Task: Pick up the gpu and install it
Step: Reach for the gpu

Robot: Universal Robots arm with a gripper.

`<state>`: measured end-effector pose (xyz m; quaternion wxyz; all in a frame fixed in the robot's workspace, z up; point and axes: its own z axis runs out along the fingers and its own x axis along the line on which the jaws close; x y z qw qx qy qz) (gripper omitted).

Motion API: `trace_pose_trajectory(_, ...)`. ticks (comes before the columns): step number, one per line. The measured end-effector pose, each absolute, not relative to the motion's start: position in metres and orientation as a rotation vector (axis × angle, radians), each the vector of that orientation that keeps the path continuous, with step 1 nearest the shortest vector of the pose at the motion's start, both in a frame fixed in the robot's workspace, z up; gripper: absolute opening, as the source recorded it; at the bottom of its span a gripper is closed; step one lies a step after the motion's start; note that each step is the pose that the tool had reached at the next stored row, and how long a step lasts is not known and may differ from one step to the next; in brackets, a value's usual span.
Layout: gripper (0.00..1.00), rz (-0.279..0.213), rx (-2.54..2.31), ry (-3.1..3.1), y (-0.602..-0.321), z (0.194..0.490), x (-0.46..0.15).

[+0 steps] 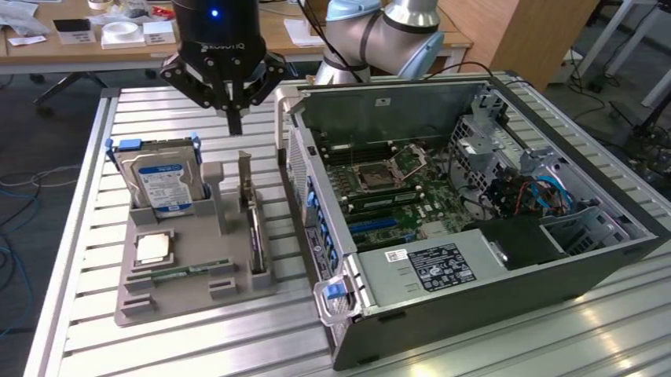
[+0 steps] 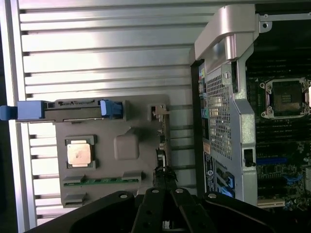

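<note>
One gripper [image 1: 232, 119], fingers pinched together on nothing, hangs pointing straight down from the single arm [image 1: 378, 31], which bends in from the far side of the slatted table [image 1: 84, 330]. The gripper hovers high over a gray holder [image 1: 173, 300]. Below the fingertips, the gpu [image 1: 251, 224] stands on its long edge in the holder's slot toward the exterior view's right. Its silver bracket is at the far end, and it sits apart from the gripper. The holder carries one of each part: the gpu, one hard drive [image 1: 163, 184] upright with a blue label toward the exterior view's left, one square processor [image 1: 154, 250] lying flat, and one green memory stick [image 1: 187, 271] nearest. Just beside the holder, on the exterior view's right, lies one open computer case [image 1: 504, 298], its motherboard [image 1: 388, 181] exposed.
</note>
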<state>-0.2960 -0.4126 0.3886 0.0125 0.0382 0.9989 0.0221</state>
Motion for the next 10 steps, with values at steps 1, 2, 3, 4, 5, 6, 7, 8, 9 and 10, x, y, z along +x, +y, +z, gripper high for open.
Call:
trace_pose_trajectory(1, 0.11, 0.069, 0.119, 3.113, -0.414, 0.389, -0.296)
trace_pose_trajectory(2, 0.11, 0.069, 0.119, 3.113, -0.416, 0.389, -0.296)
trace_pose_trajectory(3, 0.11, 0.069, 0.119, 3.113, -0.418, 0.388, -0.296)
trace_pose_trajectory(4, 0.11, 0.069, 0.119, 3.113, -0.419, 0.388, -0.296)
trace_pose_trajectory(5, 0.11, 0.069, 0.119, 3.113, -0.420, 0.388, -0.296)
trace_pose_trajectory(6, 0.11, 0.069, 0.119, 3.113, -0.422, 0.387, -0.296)
trace_pose_trajectory(7, 0.11, 0.069, 0.119, 3.113, -0.422, 0.387, -0.296)
trace_pose_trajectory(8, 0.11, 0.069, 0.119, 3.113, -0.423, 0.387, -0.296)
trace_pose_trajectory(9, 0.11, 0.069, 0.119, 3.114, -0.424, 0.387, -0.296)
trace_pose_trajectory(10, 0.11, 0.069, 0.119, 3.113, -0.425, 0.387, -0.296)
